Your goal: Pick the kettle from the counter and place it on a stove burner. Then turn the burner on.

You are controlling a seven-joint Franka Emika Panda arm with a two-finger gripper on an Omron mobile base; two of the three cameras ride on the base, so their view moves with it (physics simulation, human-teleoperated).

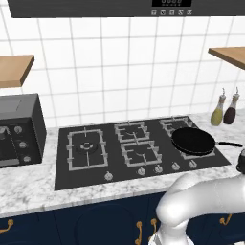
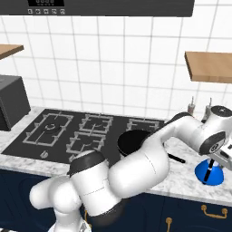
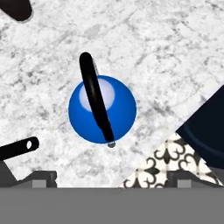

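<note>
Fingertips are visible far apart in the hand view, so I can tell the gripper (image 2: 225, 156) is spread wide; it holds nothing and hangs right above the kettle (image 3: 102, 109). Straight below it sits that blue kettle on the counter (image 3: 166, 57), handle arching across the lid, off to the right of the stove (image 1: 62, 172). So basically nothing's done yet: grab, carry over to the big burner (image 1: 86, 147) at the far left, past the frying pan (image 1: 193, 141), then the knob.
</note>
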